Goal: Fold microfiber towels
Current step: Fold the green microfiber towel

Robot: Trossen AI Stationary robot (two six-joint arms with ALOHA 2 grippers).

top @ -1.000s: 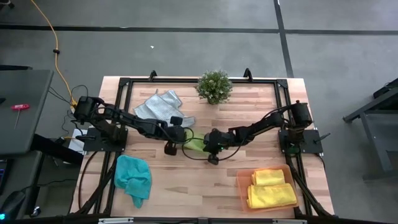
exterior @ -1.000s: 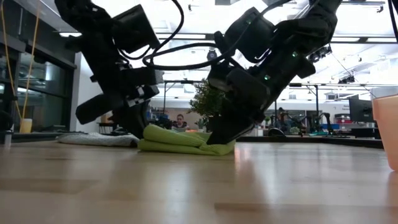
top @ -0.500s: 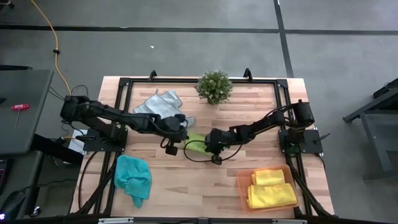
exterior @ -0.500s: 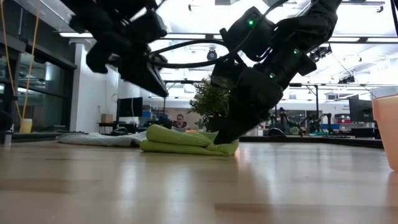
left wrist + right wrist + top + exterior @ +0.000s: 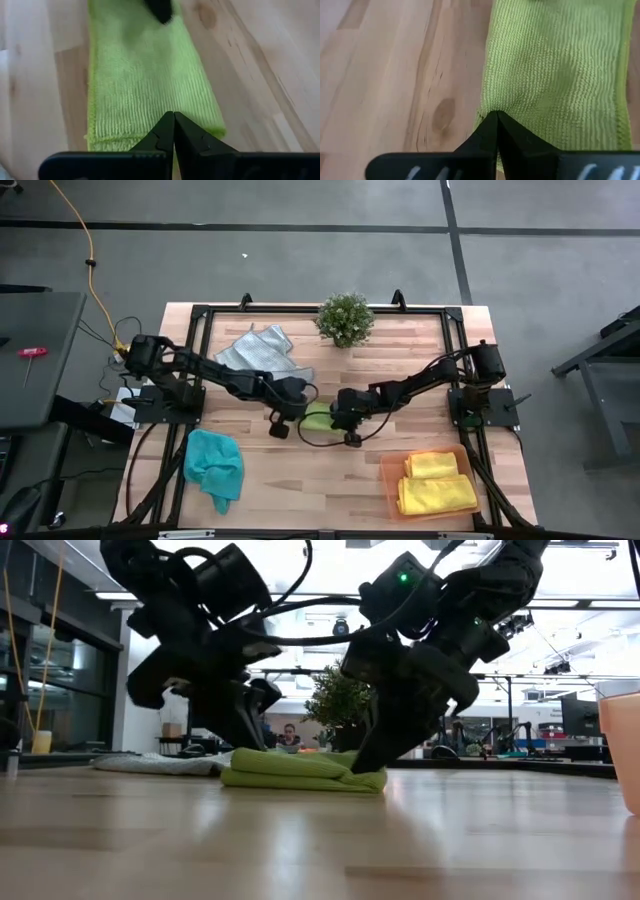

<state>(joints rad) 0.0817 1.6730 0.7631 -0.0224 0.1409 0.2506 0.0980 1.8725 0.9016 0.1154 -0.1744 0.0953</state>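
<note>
A lime green microfiber towel [image 5: 318, 418] lies folded into a flat strip [image 5: 300, 770] at the middle of the table. My left gripper [image 5: 173, 116] is shut, slanting down over the strip's left end [image 5: 245, 755]. My right gripper [image 5: 496, 114] is shut too, its tips on the strip's right end. A grey towel [image 5: 258, 352] lies spread at the far left and a teal one [image 5: 213, 468] is bunched at the near left. Two yellow towels [image 5: 437, 483] lie folded in the orange tray. My left gripper has its shut fingertips [image 5: 167, 127] right at the top of the green towel's left end [image 5: 150, 100], slanting down from the table's left; I cannot tell whether they touch it. My right gripper presses its shut fingertips [image 5: 492, 125] down on the towel's right end [image 5: 520, 95], close to one long edge. It slants down from the table's right. The cloth puckers around the tips and lies flat on the table.
A small potted plant [image 5: 345, 318] stands at the far edge in the middle. The orange tray [image 5: 388, 480] sits at the near right corner. Bare wood [image 5: 300, 480] lies between the teal towel and the tray.
My left gripper lifted off the towel's left end, swung up and toward the far left, then came back down over that end, still shut. The towel's upper layer now lies flatter. My right gripper stayed shut on the right end, rolling a little.
</note>
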